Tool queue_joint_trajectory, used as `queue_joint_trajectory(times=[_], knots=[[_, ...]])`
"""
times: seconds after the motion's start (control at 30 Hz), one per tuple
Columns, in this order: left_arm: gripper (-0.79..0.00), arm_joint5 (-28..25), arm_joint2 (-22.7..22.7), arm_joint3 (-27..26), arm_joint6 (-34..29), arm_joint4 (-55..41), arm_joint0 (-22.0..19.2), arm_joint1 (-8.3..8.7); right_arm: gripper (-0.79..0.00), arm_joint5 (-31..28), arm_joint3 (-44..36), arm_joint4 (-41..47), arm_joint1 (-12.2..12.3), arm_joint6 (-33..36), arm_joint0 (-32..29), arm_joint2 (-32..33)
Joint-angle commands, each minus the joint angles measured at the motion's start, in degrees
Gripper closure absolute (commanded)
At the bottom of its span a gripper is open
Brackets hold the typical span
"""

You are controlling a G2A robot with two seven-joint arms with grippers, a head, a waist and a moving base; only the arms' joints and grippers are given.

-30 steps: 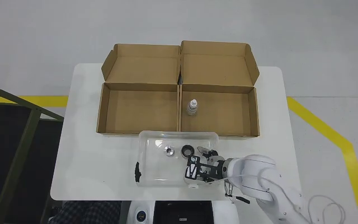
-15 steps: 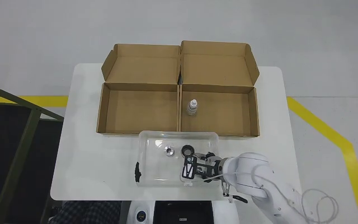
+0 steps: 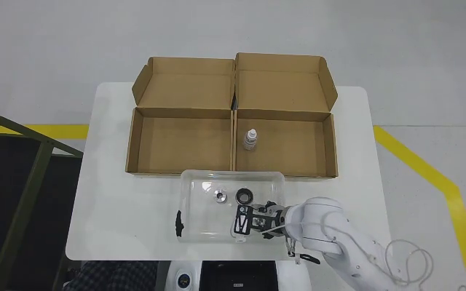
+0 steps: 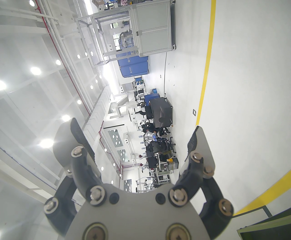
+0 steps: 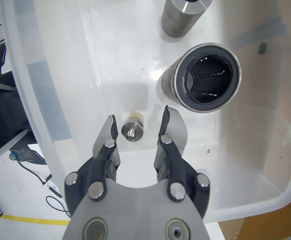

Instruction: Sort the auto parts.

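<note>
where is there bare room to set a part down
Left cardboard box: bare floor. Right box: free beyond the small bottle by its left wall. Table left of the clear bin: open. Crowded: the bin around the right gripper, bearing and cylinder.

Your right gripper point(image 3: 244, 220) sat inside the clear bin point(image 3: 231, 173) at the table's point(image 3: 116, 145) near edge, close to a black ring point(image 3: 244, 195) and a silver part point(image 3: 218, 195). Behind the bin you had two open boxes side by side, the left box point(image 3: 178, 142) and the right box point(image 3: 291, 145), with a small bottle point(image 3: 250, 138) in the right one. A black piece point(image 3: 177, 222) lay on the table just beside the bin's left wall.
</note>
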Motion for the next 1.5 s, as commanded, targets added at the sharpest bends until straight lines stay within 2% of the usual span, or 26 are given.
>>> queue_joint_trajectory(times=[0.0,0.1,0.2,0.27,0.33,0.63,1.1,1.23,1.47], knots=[[-0.785,0.0,0.0,0.0,0.0,0.0,0.0,0.00,-0.342,0.2,0.3,0.0,0.0,0.2,0.3,-0.5],[-0.785,0.0,0.0,0.0,0.0,0.0,0.0,0.00,-0.332,0.5,1.0,0.1,0.1,0.5,1.1,-1.6],[-0.785,0.0,0.0,0.0,0.0,0.0,0.0,0.00,-0.268,0.8,1.4,0.4,0.2,0.7,1.9,-2.4],[-0.785,0.0,0.0,0.0,0.0,0.0,0.0,0.00,-0.111,0.9,1.5,0.9,0.4,0.9,2.3,-2.8],[-0.785,0.0,0.0,0.0,0.0,0.0,0.0,0.00,0.000,1.1,1.7,1.1,0.5,1.1,2.8,-3.4],[-0.785,0.0,0.0,0.0,0.0,0.0,0.0,0.00,0.000,1.2,-0.1,2.6,1.0,1.1,4.0,-4.1],[-0.785,0.0,0.0,0.0,0.0,0.0,0.0,0.00,0.000,-2.1,-4.2,7.0,2.5,-5.6,1.6,1.6],[-0.785,0.0,0.0,0.0,0.0,0.0,0.0,0.00,0.000,-4.0,-5.6,8.3,3.2,-9.7,0.4,4.5],[-0.785,0.0,0.0,0.0,0.0,0.0,0.0,0.00,0.000,-5.5,-6.6,7.7,4.0,-21.3,-2.6,10.3]])
